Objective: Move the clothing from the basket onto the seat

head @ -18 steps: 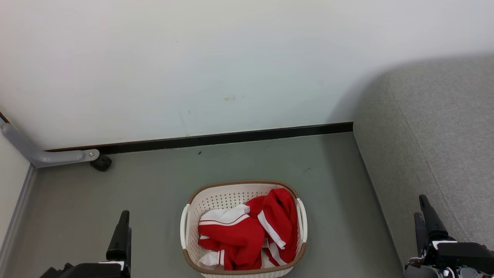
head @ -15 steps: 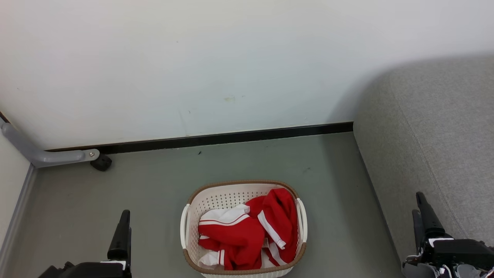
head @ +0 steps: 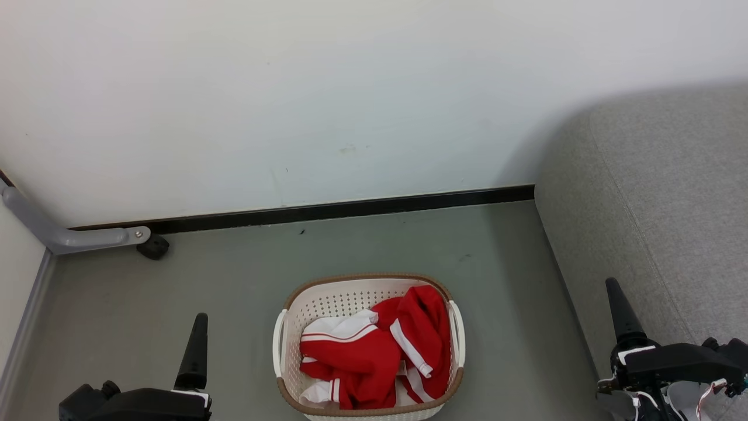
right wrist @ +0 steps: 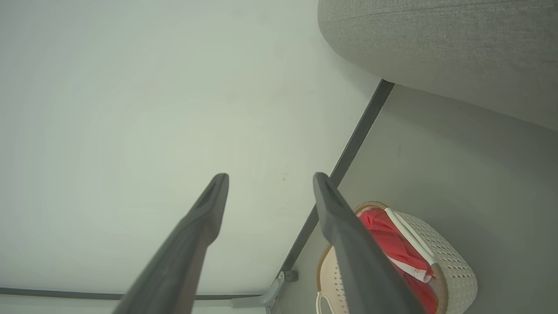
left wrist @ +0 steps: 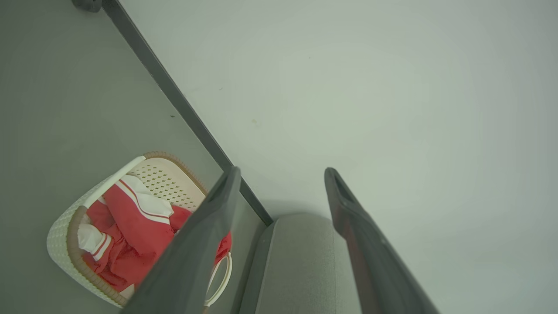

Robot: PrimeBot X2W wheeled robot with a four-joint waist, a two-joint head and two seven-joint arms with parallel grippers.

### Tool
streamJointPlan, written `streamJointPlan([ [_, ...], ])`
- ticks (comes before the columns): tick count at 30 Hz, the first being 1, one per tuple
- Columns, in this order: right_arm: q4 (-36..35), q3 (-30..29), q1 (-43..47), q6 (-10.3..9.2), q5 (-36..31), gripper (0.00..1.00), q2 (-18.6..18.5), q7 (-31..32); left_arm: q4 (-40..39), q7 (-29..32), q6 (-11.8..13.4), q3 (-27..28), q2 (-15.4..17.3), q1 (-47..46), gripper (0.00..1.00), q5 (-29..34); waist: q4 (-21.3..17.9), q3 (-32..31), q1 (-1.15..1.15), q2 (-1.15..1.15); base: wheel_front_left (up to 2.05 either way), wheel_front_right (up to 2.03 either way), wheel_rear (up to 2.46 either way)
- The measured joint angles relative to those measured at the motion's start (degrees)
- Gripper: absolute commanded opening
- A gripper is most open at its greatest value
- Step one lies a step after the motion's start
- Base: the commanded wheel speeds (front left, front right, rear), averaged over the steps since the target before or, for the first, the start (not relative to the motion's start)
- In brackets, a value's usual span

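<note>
The oval cream basket [head: 365,277] with a brown rim stands on the grey floor, low in the middle of the head view. Two crumpled red garments with white stripes, the clothing [head: 350,356], lie inside it. The light grey sofa [head: 672,193] fills the right side. My left gripper [head: 198,327] hovers left of the basket, and my right gripper [head: 615,295] hangs in front of the sofa's edge. In the left wrist view the left gripper [left wrist: 282,174] is open and empty, with the basket [left wrist: 61,231], clothing [left wrist: 135,218] and sofa [left wrist: 301,261] beyond. The right gripper [right wrist: 270,178] is open and empty too, beside the basket [right wrist: 453,261], clothing [right wrist: 388,242] and sofa [right wrist: 436,43].
A white wall with a black skirting strip [head: 350,207] closes the back. A grey metal leg with a black caster [head: 153,245] stands at the far left. Open grey floor [head: 234,292] surrounds the basket on three sides.
Both grippers have drifted inward toward the basket. The right one has turned, so its two fingers now line up as one. Basket and clothing are unmoved.
</note>
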Motion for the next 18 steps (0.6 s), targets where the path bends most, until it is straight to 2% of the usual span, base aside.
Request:
streamJointPlan([
  [18,4.32,8.03,-4.89,-1.51,-14.88,1.0,-3.38,-3.55,3.65,-4.3,-0.05,-6.5,4.3,-3.41,1.0,14.11,-0.14,-0.07,0.0,0.0,0.0,0.0,0.0],
])
